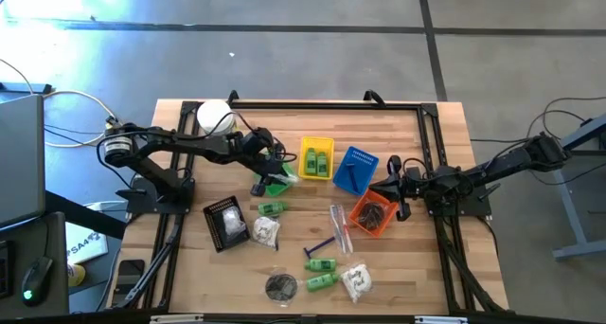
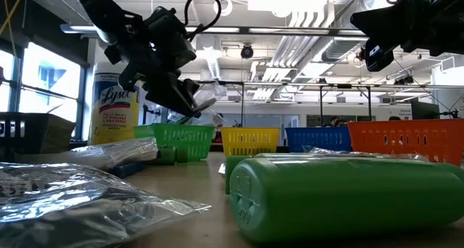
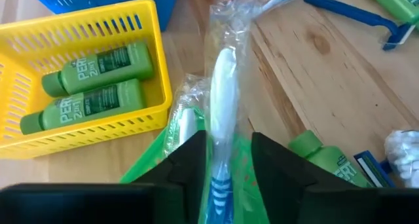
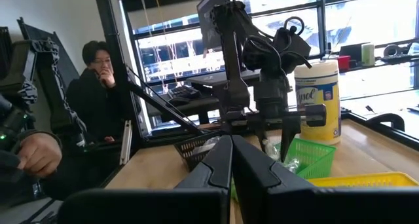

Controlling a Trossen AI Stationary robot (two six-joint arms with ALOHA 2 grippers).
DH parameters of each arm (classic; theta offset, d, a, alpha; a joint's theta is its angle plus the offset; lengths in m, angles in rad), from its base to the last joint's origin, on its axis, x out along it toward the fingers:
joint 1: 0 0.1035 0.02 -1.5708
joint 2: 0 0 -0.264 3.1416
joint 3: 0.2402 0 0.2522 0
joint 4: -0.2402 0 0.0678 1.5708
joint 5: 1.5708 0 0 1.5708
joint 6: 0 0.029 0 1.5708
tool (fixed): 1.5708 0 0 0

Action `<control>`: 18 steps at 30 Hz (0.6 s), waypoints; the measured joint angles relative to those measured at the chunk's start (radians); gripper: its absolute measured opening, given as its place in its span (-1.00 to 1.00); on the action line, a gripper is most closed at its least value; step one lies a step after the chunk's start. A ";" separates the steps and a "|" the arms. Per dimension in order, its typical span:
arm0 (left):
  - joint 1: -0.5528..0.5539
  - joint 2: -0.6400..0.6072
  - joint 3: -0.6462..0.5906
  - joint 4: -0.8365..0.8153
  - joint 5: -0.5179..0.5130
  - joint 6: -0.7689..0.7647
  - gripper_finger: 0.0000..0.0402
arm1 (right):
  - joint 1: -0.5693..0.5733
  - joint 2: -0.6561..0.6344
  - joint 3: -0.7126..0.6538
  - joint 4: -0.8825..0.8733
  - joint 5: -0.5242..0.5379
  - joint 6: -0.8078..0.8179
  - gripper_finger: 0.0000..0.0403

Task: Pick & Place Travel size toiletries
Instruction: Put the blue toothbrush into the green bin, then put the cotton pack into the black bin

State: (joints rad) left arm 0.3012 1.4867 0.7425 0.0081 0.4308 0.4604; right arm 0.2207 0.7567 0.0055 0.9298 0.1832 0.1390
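Sorting of travel toiletries into small baskets, seen from above, from table height and from both wrists. The left gripper [image 3: 226, 160] hangs over the green basket [image 1: 277, 184], its jaws parted a little around a clear-wrapped toothbrush [image 3: 221, 86]; the wrapper lies between the fingers [image 3: 190, 160], but whether they press on it cannot be told. The brush's white handle points out past the basket's rim, beside the yellow basket [image 3: 141, 116], where two green bottles [image 3: 98, 70] lie side by side. The right gripper [image 4: 230, 160] is closed on nothing and waits above the table near the orange basket [image 1: 371, 212].

Loose items lie on the wood: more green bottles [image 1: 272, 208], a blue razor [image 1: 320, 245], another wrapped stick [image 1: 338, 225], white sachets [image 1: 357, 281] and a dark round pouch [image 1: 279, 286].

Handling, as judged: the toothbrush is light and stiff, but its film wrapper is slick and crinkles, so a grip on the handle through the film, near mid-length, looks safest. The bottles are rigid and round and may roll; take them across the body. The sachets are soft and yield under pressure.
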 joint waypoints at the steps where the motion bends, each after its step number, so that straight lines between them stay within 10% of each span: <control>1: 0.000 -0.003 0.000 -0.002 0.000 -0.004 -0.35 | 0.000 0.000 0.000 0.000 0.000 0.000 -0.98; 18: -0.025 -0.225 0.001 -0.043 0.022 -0.115 -0.04 | 0.000 0.000 0.000 -0.003 -0.003 0.000 -0.98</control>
State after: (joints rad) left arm 0.2759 1.2622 0.7433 -0.0349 0.4530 0.3457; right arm 0.2207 0.7565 0.0055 0.9269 0.1799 0.1390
